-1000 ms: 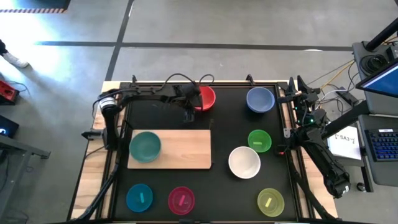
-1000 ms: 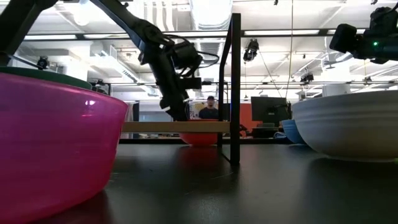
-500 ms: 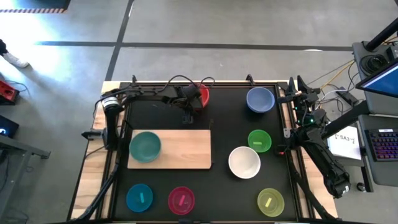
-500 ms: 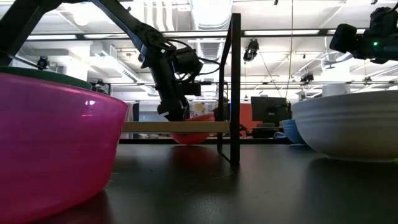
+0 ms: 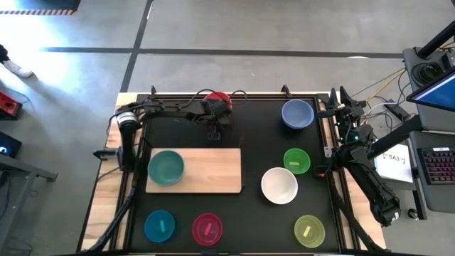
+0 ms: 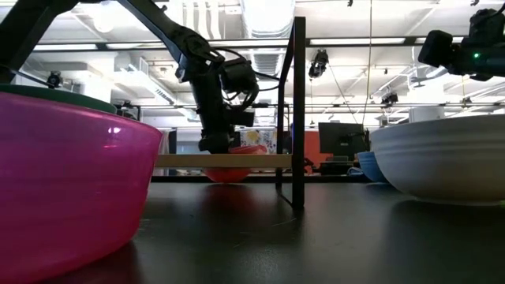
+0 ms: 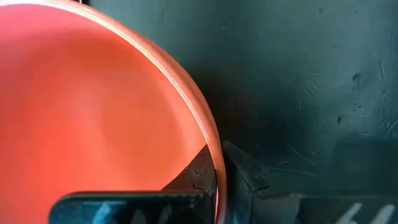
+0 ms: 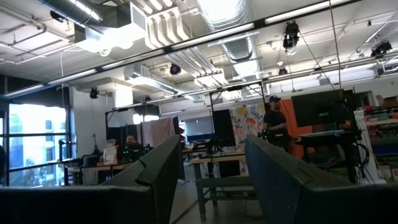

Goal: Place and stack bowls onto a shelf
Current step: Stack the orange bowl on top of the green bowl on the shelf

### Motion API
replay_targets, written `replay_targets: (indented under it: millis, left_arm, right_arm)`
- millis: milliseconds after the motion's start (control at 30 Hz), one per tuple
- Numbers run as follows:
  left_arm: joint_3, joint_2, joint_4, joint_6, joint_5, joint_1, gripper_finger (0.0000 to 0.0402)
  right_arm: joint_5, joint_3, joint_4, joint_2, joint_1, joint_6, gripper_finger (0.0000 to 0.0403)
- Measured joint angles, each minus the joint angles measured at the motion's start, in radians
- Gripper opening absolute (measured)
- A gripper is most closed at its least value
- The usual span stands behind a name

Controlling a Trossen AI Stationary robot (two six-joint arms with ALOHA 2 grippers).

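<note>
The red bowl (image 7: 93, 118) fills my left wrist view, and my left gripper (image 7: 217, 165) is shut on it. In the high view only part of the red bowl (image 5: 217, 97) shows beyond my left gripper (image 5: 215, 108), at the far middle of the table. A dark green bowl (image 5: 166, 167) sits on the left end of the wooden shelf (image 5: 210, 171). On the table stand the blue (image 5: 297, 114), green (image 5: 296, 161), white (image 5: 279, 185), yellow-green (image 5: 309, 230), magenta (image 5: 207, 228) and cyan (image 5: 159, 226) bowls. My right gripper (image 8: 211, 186) waits open at the table's right edge. My left gripper pinches the red bowl's rim (image 7: 213, 146) with one finger (image 7: 196, 177) inside the bowl and the other (image 7: 245, 177) outside. The fingers come from above, pointing down. In the low view the bowl (image 6: 227, 172) sits tilted below them, behind the shelf; whether it is clear of the table I cannot tell.
The shelf board (image 6: 225, 161) stands a little above the tabletop, with a black post (image 6: 298, 110) at its right end. Free black tabletop lies between the shelf and the far edge. A monitor and keyboard stand beyond the table's right side.
My left gripper has taken hold of the red bowl's rim and gone toward the table's left and far edge. The bowl has come along with it and now sits tilted.
</note>
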Motion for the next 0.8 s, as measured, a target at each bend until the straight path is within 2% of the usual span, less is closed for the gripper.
replay_targets:
  millis: [467, 800]
  left_arm:
    - [0.000, -0.036, -0.024, -0.076, -0.002, -0.060, 0.0000]
    - [-0.001, -0.199, -0.151, -0.203, -0.012, -0.140, 0.0000]
  right_arm:
    - [0.000, 0.000, 0.000, 0.000, 0.000, 0.000, 0.0171]
    - [0.000, 0.000, 0.000, 0.000, 0.000, 0.000, 0.0171]
